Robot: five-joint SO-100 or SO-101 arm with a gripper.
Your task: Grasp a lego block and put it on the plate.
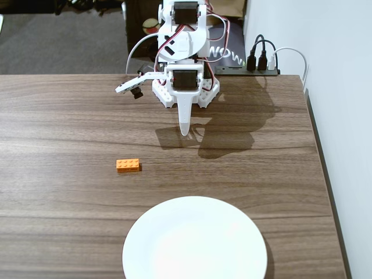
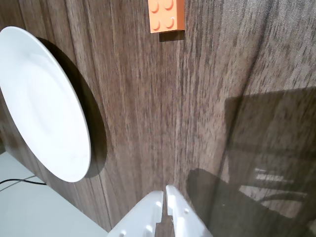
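Note:
An orange lego block (image 1: pixel 128 165) lies flat on the wooden table, left of centre in the fixed view. In the wrist view the lego block (image 2: pixel 167 16) is cut by the top edge. A white round plate (image 1: pixel 195 241) sits at the front of the table; the plate (image 2: pixel 42 101) fills the left side of the wrist view. My white gripper (image 1: pixel 185 129) hangs point-down near the arm's base, behind and to the right of the block. My gripper (image 2: pixel 165 191) is shut with nothing between its fingers.
The arm's base (image 1: pixel 186 87) stands at the back middle of the table (image 1: pixel 70 128). A power strip with plugs and cables (image 1: pixel 256 64) lies behind it by the wall. The table's right edge (image 1: pixel 322 174) runs beside a white wall.

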